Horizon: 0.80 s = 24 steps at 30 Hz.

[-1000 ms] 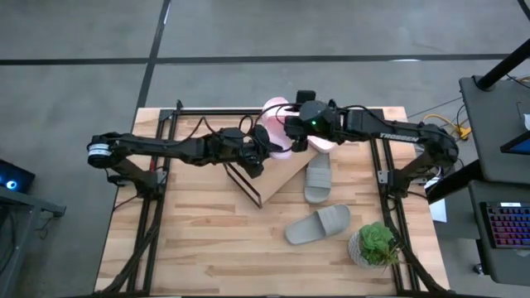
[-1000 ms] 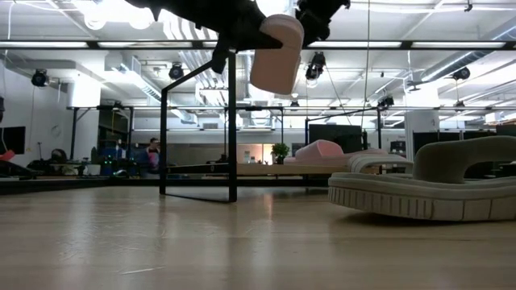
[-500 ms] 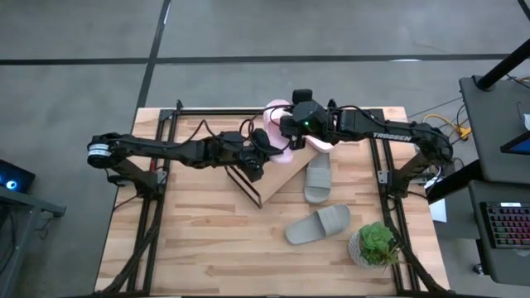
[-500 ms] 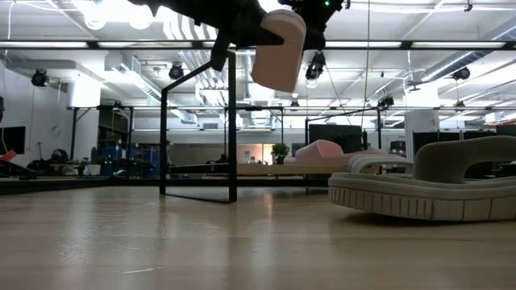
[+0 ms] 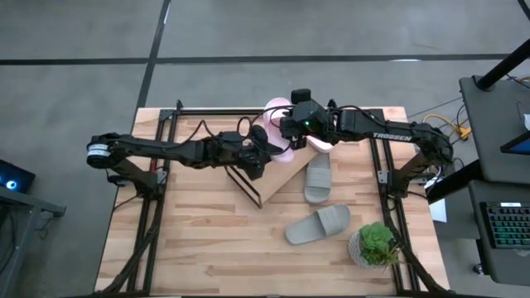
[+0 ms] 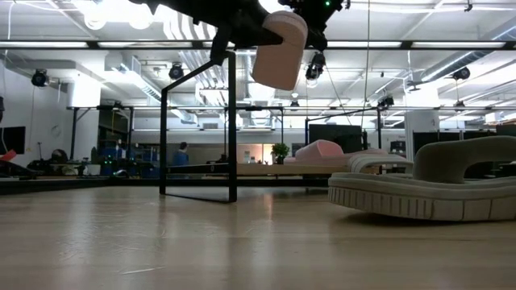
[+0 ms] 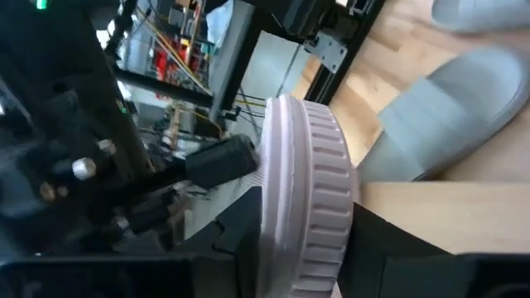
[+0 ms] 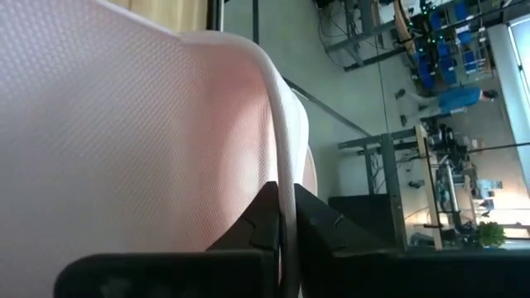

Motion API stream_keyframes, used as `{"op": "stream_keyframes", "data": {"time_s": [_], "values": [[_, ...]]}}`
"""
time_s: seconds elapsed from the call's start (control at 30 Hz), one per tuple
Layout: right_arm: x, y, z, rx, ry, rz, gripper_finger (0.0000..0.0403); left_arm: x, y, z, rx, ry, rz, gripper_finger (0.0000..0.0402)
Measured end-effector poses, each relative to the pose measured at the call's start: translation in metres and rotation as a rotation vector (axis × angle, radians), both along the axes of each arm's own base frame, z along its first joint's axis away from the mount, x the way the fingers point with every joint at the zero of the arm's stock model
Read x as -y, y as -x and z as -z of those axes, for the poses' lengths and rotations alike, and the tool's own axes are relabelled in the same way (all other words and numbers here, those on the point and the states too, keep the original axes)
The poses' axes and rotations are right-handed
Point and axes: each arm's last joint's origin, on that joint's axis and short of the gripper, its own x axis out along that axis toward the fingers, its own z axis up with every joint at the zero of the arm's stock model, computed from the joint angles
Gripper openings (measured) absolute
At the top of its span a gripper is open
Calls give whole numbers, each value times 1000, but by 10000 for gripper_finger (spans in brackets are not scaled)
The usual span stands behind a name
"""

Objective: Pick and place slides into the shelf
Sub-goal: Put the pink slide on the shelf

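Shelf point(image 5: 281, 175) bears 1 pink slide point(image 5: 321, 143).

The shelf point(image 5: 281, 170) is crowded from above by both arms and a raised pink sandal point(image 5: 277, 136); open tabletop point(image 5: 199, 232) is left along the front left

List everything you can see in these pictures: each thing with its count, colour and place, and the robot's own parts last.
Pink slides: two; one held in the air between both grippers, one at the table's far edge.
Grey slides: two; one flat on the table at the shelf's right end, one flat on the table, front right.
Shelf: one, light wood, slanted, mid-table.
Potted plant: one, green, front right corner.
Table: one, butcher-block wood.
Left gripper: partly open at the pink slide.
Right gripper: shut on the pink slide's edge.
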Motion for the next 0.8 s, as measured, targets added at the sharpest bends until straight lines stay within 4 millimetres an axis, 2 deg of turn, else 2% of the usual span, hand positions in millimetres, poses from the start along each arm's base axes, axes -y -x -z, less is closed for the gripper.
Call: {"op": "stream_keyframes", "data": {"time_s": [0.3,0.5,0.8], "values": [[0,0,2,-18,-13,-63,9,-10,32,-21,14,242,30,106],[3,0,8,-18,-32,-97,9,-9,56,-35,13,345,77,107],[11,-1,0,64,-9,-124,8,-8,61,-31,3,346,77,107]]}}
